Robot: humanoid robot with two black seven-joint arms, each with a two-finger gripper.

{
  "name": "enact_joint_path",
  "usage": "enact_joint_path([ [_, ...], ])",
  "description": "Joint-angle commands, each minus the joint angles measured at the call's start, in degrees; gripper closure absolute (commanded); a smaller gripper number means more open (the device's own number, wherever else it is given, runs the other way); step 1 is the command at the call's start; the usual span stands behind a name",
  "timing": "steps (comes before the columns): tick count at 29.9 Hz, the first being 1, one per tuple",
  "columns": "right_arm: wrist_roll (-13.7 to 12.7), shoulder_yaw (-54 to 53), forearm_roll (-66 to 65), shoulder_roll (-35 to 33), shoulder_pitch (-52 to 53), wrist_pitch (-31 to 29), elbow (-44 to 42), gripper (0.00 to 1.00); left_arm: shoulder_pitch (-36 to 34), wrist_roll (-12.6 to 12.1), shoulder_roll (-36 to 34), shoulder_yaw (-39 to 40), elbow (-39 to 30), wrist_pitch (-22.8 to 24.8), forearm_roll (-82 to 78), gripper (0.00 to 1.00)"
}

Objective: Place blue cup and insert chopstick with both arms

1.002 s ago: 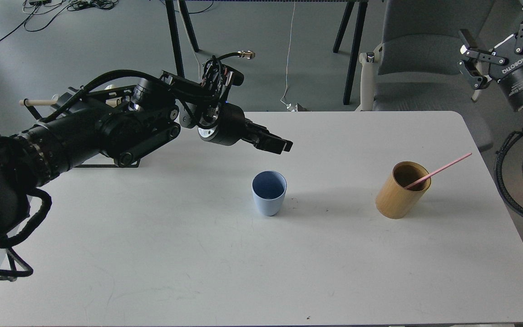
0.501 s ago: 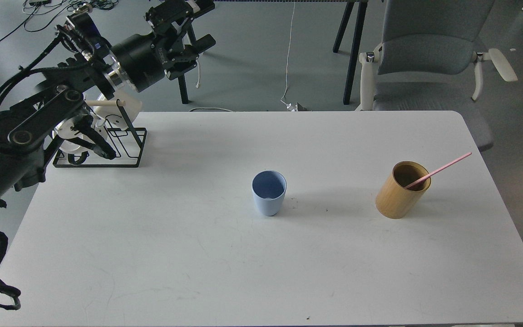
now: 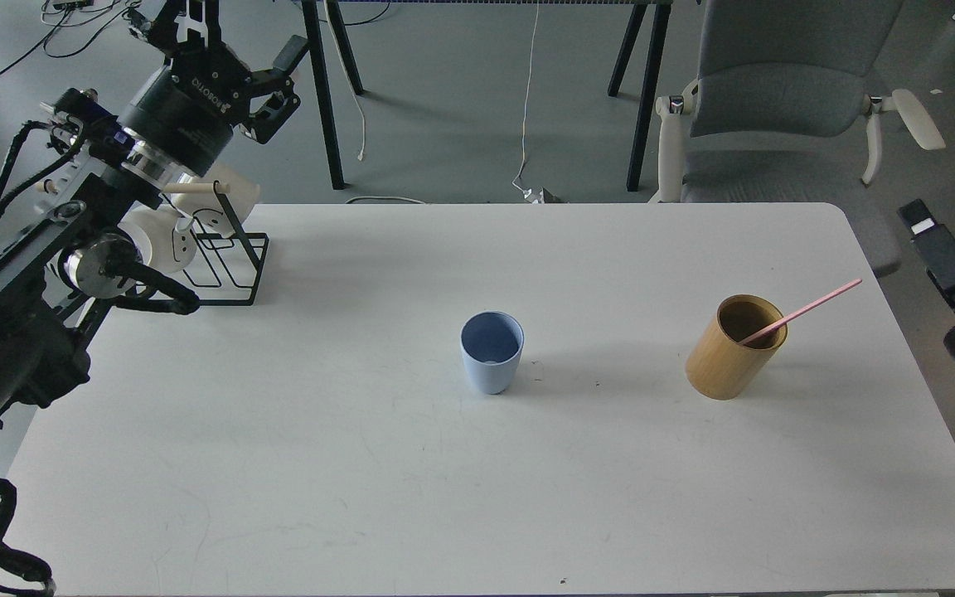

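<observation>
The blue cup (image 3: 492, 355) stands upright and empty near the middle of the white table (image 3: 477, 497). The pink chopstick (image 3: 802, 313) leans in a tan wooden cylinder (image 3: 733, 352) at the right, its top end pointing right. My left gripper (image 3: 220, 37) is raised over the floor behind the table's back left corner, far from the cup, with its fingers spread and nothing in them. Of my right arm only the black gripper (image 3: 954, 269) shows at the right edge.
A black wire mug rack (image 3: 233, 269) with white mugs (image 3: 154, 240) stands at the table's back left, partly behind my left arm. A grey chair (image 3: 776, 99) and black table legs stand behind the table.
My left arm has swung from just behind the cup up and back to the far left. My right gripper has left the top right corner. Cup and chopstick have not moved.
</observation>
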State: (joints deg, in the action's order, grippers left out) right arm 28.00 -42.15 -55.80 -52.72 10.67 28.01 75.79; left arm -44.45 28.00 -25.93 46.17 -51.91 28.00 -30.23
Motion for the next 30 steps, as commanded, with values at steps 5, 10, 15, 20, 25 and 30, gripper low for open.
enact_joint_path([
  [5,0.0,5.8,-0.1,4.9,-0.3,0.0,-2.8,0.11,0.5,0.0,0.6,-0.1,0.0,0.0,0.0,0.02],
  [10,0.0,10.1,-2.3,8.2,2.1,0.0,-5.3,0.31,0.7,0.0,0.7,-0.4,0.1,0.0,0.0,0.02],
  [15,0.0,12.0,-2.8,8.9,4.0,0.0,-6.1,0.5,1.4,0.0,0.4,-0.5,0.1,0.0,0.0,0.02],
  [20,0.0,12.2,-2.8,8.9,4.4,0.0,-6.7,0.54,1.7,0.0,0.4,-0.5,0.1,0.0,0.0,0.02],
  [25,0.0,14.0,-2.8,9.2,6.2,0.0,-8.5,0.59,2.0,0.0,0.5,-0.6,0.1,0.0,0.0,0.02],
  [30,0.0,15.9,-2.8,9.4,8.2,0.0,-9.5,0.69,2.1,0.0,0.5,-0.5,0.4,0.0,0.0,0.02],
])
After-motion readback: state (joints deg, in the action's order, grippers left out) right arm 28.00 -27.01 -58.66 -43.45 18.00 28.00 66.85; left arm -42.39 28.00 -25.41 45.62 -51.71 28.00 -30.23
